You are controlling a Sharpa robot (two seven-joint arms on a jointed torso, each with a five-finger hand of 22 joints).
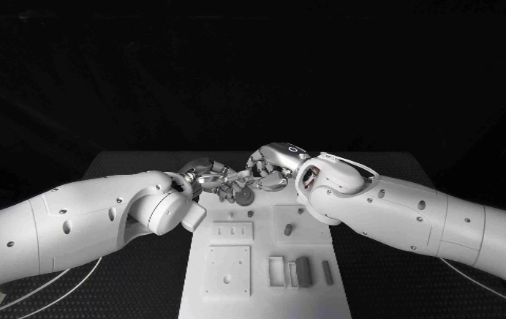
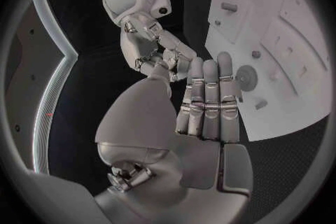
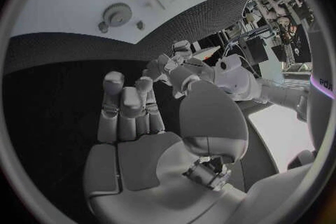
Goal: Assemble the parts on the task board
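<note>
the board (image 1: 264,275) lies on the black table (image 1: 401,275), running from the near edge up to the two hands, which meet over its far end. a round toothed gear (image 1: 243,197) lies flat on the board just below the fingertips of both hands; in the left wrist view the gear (image 2: 246,75) sits just beyond the left hand's straight fingertips, apart from them, and in the right wrist view the gear (image 3: 116,14) lies well beyond the right hand's fingers, with two small round studs (image 3: 103,27) beside it. nearer the robot than the hands, the board carries a small upright peg (image 1: 288,229), a raised square plate with three slots (image 1: 232,230), a larger square plate (image 1: 228,269), and a row of upright bars (image 1: 303,271) by its right side. the left hand (image 1: 209,176) holds nothing: its fingers (image 2: 207,95) lie straight and side by side, the thumb off to one side. the right hand (image 1: 272,169) most likely holds a small thing; its fingers (image 3: 125,103) are half curled and apart from the thumb, over bare table just off the board's edge. the two hands are close together, fingertips near each other, though whether they touch cannot be told.
</note>
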